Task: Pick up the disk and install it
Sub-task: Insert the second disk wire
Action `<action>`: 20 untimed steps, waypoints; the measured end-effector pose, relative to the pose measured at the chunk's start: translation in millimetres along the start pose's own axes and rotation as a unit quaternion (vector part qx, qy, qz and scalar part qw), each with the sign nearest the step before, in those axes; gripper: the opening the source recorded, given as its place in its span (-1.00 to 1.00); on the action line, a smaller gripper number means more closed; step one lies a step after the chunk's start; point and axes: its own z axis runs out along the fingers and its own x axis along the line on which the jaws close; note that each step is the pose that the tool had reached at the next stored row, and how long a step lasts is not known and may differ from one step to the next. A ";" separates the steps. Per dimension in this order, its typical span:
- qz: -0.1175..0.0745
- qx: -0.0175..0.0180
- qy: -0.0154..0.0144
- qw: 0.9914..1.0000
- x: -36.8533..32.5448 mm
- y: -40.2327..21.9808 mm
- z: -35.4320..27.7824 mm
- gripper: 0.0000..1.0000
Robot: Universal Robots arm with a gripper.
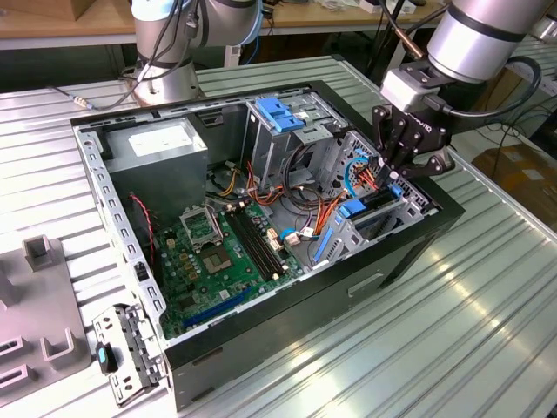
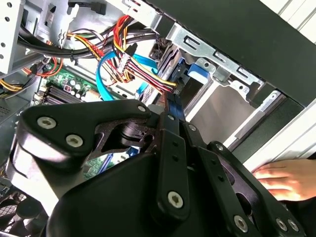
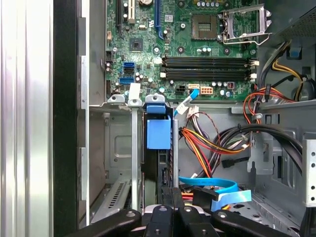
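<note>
Disk (image 3: 159, 132) upright in bay slot

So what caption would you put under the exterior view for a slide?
Robot arm's gripper reaching into the drive bay corner of an open computer case on a ribbed metal table.

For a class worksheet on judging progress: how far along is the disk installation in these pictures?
Done: the disk has been picked up and stands edge-on in a bay slot of the open computer case. In hand: the claw appears shut with no disk in it. Left: the disk does not look fully seated.
</note>
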 end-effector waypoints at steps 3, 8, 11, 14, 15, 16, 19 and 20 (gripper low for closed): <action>0.000 0.000 0.000 1.000 0.0 0.5 0.0 -0.79; 0.000 0.000 0.000 1.000 0.0 0.9 -0.7 -0.79; 0.000 0.000 0.000 1.000 0.0 1.0 -3.7 -0.79; 0.000 0.000 0.000 1.000 -0.1 1.0 -14.2 -0.79; 0.000 0.000 0.000 1.000 0.0 1.0 -18.4 -0.79; 0.000 0.000 0.000 1.000 0.0 1.1 -21.3 -0.79; 0.000 0.000 0.000 1.000 0.0 1.1 -25.7 -0.79; 0.000 0.000 -0.001 1.000 0.0 1.1 -25.7 -0.79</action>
